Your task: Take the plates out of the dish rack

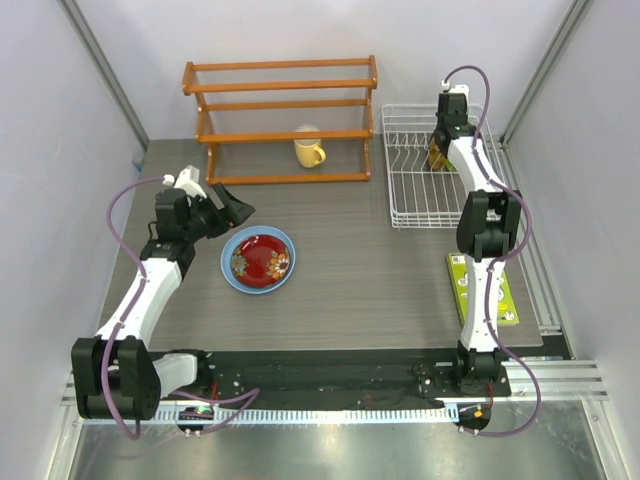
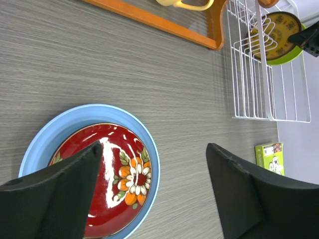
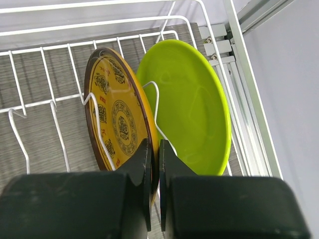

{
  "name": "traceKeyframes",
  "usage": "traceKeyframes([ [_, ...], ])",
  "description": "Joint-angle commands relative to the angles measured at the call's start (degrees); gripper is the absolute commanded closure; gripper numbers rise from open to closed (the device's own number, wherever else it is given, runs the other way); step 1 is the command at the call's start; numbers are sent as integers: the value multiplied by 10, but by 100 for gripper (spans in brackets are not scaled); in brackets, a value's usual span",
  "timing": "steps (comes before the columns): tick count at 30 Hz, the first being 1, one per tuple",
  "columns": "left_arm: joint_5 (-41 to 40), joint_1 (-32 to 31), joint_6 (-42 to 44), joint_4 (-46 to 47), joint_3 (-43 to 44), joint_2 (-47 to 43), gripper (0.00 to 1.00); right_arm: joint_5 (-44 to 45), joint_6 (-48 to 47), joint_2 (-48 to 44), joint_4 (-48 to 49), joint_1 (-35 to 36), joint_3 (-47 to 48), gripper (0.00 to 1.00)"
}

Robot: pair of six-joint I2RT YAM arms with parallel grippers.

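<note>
The dark red plate (image 1: 262,258) lies inside the light blue plate (image 1: 230,269) on the table, left of centre. My left gripper (image 1: 232,208) is open and empty just above their far left edge; its fingers (image 2: 60,194) frame the plates in the left wrist view. The yellow-brown patterned plate (image 3: 117,114) and the lime green plate (image 3: 192,107) stand upright in the white dish rack (image 1: 415,175) at the back right. My right gripper (image 3: 154,159) is shut on the rim of the yellow-brown plate inside the rack.
An orange wooden slatted shelf (image 1: 282,120) stands at the back with a yellow mug (image 1: 308,151) beneath it. A green card (image 1: 482,290) lies near the right arm. Aluminium frame rails (image 3: 244,114) run beside the rack.
</note>
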Motion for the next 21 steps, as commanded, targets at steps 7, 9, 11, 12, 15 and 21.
traceKeyframes([
  [7,11,2,10,30,-16,3,15,122,-37,-123,68,46,-52,99],
  [9,9,1,12,39,-17,2,13,158,-61,-159,97,56,-65,99],
  [11,10,0,11,40,-18,0,4,191,-78,-181,113,69,-82,99],
  [12,10,1,10,43,-18,-1,3,201,-87,-199,122,73,-88,99],
  [15,21,0,5,56,-22,2,1,225,-108,-236,123,92,-99,99],
  [21,42,-5,-11,120,-56,-7,1,134,35,-343,41,129,-184,99],
])
